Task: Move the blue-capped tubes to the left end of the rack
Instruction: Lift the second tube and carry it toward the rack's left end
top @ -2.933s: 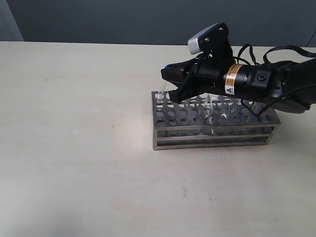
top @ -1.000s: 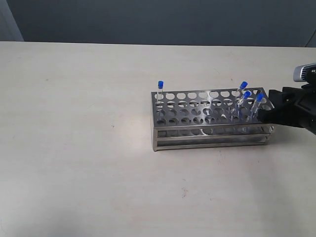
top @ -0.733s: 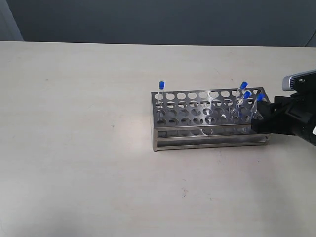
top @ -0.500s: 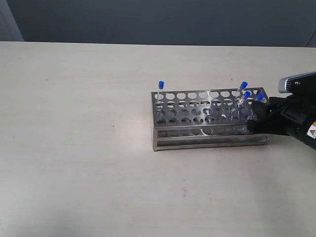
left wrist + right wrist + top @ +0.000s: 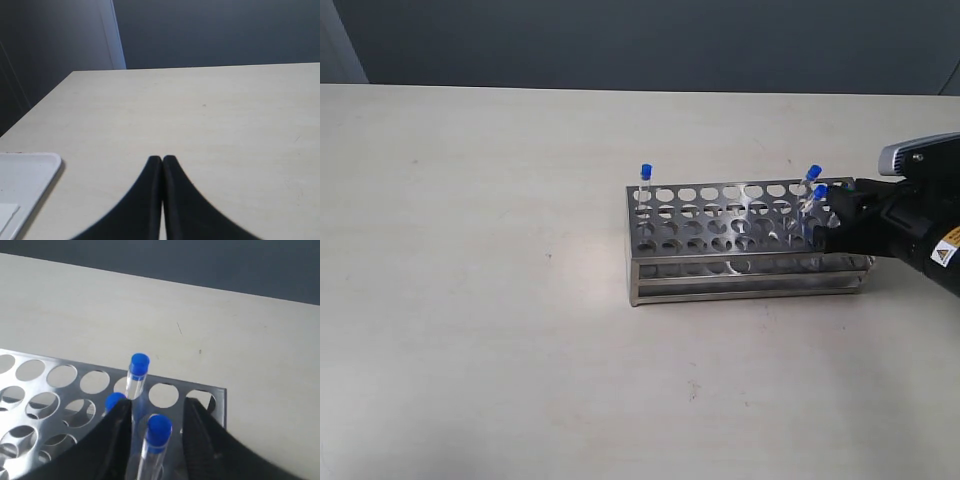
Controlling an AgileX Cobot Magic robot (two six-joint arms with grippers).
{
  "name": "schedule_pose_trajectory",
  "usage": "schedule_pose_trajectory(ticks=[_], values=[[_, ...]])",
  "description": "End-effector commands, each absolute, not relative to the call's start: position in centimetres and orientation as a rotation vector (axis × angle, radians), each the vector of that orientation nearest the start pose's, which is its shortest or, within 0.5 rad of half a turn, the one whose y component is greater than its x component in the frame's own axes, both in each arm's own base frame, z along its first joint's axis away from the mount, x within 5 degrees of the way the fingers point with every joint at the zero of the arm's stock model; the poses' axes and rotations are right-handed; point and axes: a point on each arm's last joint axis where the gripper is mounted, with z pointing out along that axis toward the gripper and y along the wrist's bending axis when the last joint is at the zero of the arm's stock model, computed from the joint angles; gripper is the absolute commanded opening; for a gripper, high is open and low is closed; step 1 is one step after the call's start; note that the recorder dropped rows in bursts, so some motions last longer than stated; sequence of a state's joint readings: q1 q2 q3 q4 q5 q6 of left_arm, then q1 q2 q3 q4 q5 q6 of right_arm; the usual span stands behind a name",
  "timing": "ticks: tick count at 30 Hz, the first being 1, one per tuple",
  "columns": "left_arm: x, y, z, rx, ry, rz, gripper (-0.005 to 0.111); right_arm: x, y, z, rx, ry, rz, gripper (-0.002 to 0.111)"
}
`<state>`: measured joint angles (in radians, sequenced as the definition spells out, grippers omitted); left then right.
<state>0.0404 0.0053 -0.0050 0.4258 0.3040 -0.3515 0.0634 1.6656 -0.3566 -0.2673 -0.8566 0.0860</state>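
Observation:
The rack (image 5: pixel 720 270) is a shiny steel block of round holes on the tan table. One blue-capped tube (image 5: pixel 646 172) stands upright at its left end. Two more (image 5: pixel 814 172) (image 5: pixel 820 192) lean at the right end, just left of my right gripper (image 5: pixel 840 215), which covers that end. In the right wrist view my right gripper (image 5: pixel 157 407) is open. A blue-capped tube (image 5: pixel 159 427) stands between its fingers (image 5: pixel 120 430) with a gap on each side. Two other tubes (image 5: pixel 139 361) (image 5: pixel 114 401) stand beyond it in the rack (image 5: pixel 221 392). My left gripper (image 5: pixel 162 159) is shut and empty over bare table.
A white tray (image 5: pixel 25 175) lies at the table's edge near my left gripper. Bare tan table (image 5: pixel 500 300) spreads left of and in front of the rack, with a dark wall behind it.
My right gripper, earlier over the rack's left end, has moved right to the rack's right end. It now straddles and hides the nearest tube.

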Motion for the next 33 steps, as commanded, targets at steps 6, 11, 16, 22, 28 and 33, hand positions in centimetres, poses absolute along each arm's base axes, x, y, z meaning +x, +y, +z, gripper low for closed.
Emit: schedule_pose_trajectory(ticks=[6, 11, 16, 22, 28, 33], values=[[5.4, 1.3, 19.0, -0.071, 1.751, 0.176, 0.0, 25.5, 3.3, 14.0, -0.274, 1.929, 0.169, 0.0], [5.4, 1.3, 19.0, -0.071, 1.751, 0.176, 0.0, 25.4, 3.3, 15.5, -0.272, 1.855, 0.168, 0.0], [5.4, 1.3, 19.0, -0.07, 1.749, 0.176, 0.0, 24.8, 2.9, 17.8, -0.237, 1.823, 0.133, 0.0], [5.4, 1.3, 19.0, -0.07, 1.749, 0.176, 0.0, 23.4, 2.7, 21.6, -0.236, 1.698, 0.107, 0.0], [5.4, 1.3, 19.0, -0.07, 1.749, 0.176, 0.0, 23.0, 4.0, 25.4, -0.273, 1.574, 0.286, 0.0], [5.4, 1.3, 19.0, -0.07, 1.749, 0.176, 0.0, 24.4, 6.5, 27.3, -0.453, 1.57, 0.491, 0.0]])
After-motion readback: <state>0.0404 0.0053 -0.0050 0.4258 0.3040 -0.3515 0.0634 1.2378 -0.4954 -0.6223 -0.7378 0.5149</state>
